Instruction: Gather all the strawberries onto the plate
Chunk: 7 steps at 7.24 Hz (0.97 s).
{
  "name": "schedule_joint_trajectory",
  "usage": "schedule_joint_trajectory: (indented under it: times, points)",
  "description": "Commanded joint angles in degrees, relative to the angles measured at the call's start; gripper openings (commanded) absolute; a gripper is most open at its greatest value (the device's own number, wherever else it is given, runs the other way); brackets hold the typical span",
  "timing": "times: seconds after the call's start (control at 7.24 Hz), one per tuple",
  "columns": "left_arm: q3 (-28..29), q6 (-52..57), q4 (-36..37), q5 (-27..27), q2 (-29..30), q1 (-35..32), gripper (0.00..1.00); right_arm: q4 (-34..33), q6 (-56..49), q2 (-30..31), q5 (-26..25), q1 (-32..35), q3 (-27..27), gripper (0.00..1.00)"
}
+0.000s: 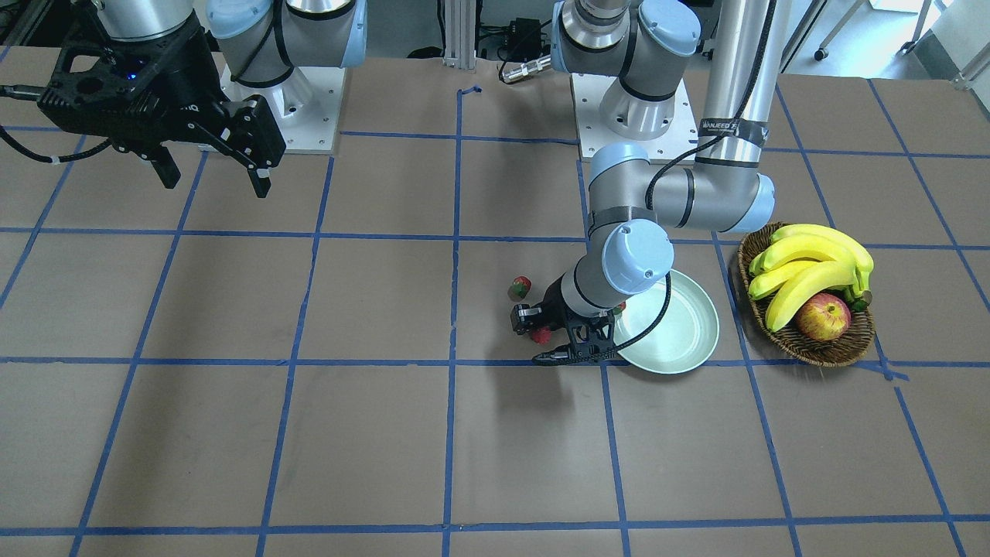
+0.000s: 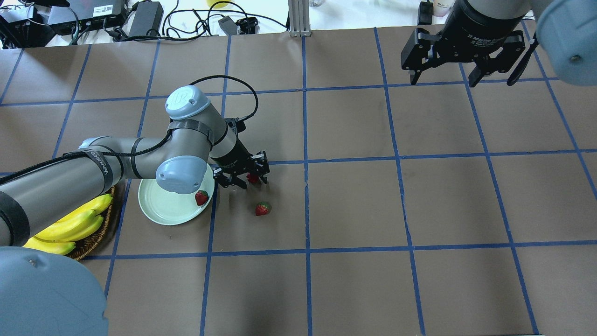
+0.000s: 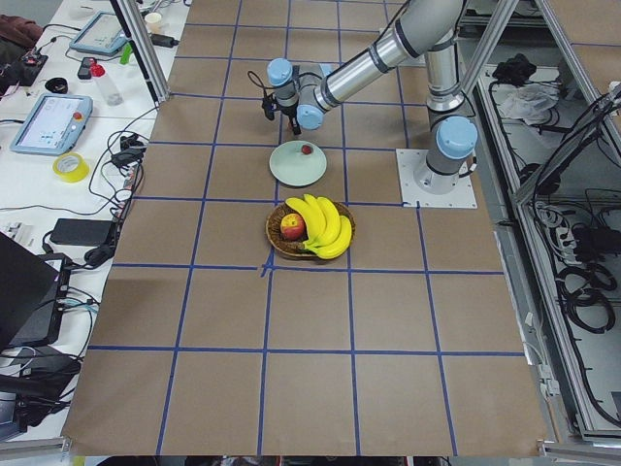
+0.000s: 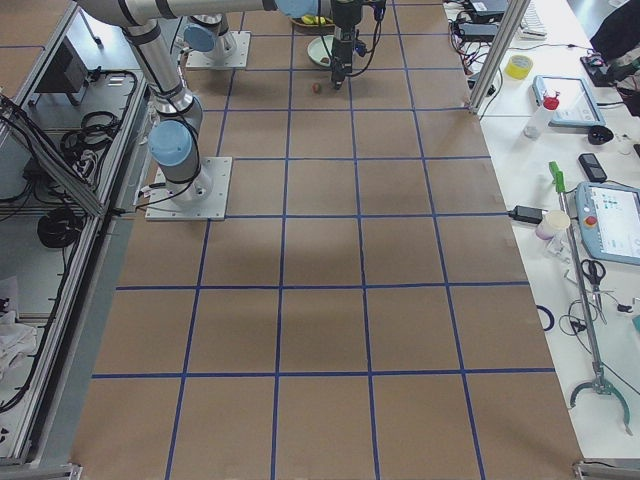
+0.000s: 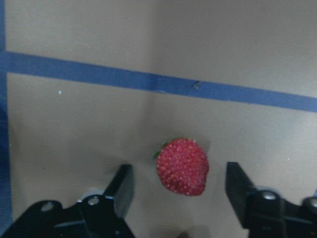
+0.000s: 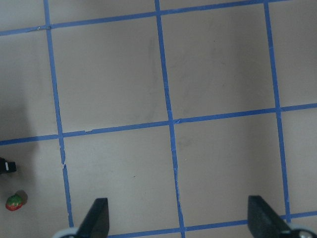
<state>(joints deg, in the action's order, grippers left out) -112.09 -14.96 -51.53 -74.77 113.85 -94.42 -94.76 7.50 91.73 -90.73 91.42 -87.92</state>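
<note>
The left gripper (image 5: 178, 173) is down low at the table, and its two fingers are spread wide. A strawberry (image 5: 182, 166) lies between them on the brown paper. The fingers do not touch it.

Seen from above, a second strawberry (image 2: 263, 208) lies on the table near this gripper, at 5 o'clock from it. The plate (image 2: 163, 210) is just beside the gripper at 8 o'clock. A third strawberry (image 2: 201, 197) sits in the plate at its 3 o'clock edge. A basket (image 2: 91, 243) with bananas (image 2: 70, 226) is at 8 o'clock from the plate.

The right gripper (image 2: 443, 83) hangs far off at 2 o'clock. Its fingers are spread wide and hold nothing.
</note>
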Motion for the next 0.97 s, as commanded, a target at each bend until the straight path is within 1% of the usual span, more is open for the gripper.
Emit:
schedule_joint_trajectory:
  times: [0.0,0.28,0.41,0.55,0.69,0.83]
  points:
    - [0.4,-0.3,0.1,-0.1,-0.4,-0.3,0.00,-1.3,-0.2,-1.3,-0.4,0.0,1.4,1.00]
    - [2.0,-0.2,-0.6,-0.8,-1.7,-0.2,0.00,-1.1,-1.7,-2.3,0.3,0.0,2.3,1.00]
    - [3.5,-0.2,-2.9,-0.8,-2.4,-0.1,0.00,-1.1,-3.1,-2.3,0.5,0.0,2.1,1.00]
    - [4.9,0.4,-5.6,-2.0,-3.7,0.5,0.00,-1.2,-5.5,-2.3,0.6,0.0,2.0,1.00]
    - [6.3,2.6,-9.7,-7.3,-4.9,3.6,0.00,-1.2,-5.7,-2.3,0.6,0.0,1.9,1.00]
    - [6.1,10.1,-11.9,-7.8,-5.6,7.5,0.00,-1.1,-5.6,-2.3,0.6,0.0,1.8,1.00]
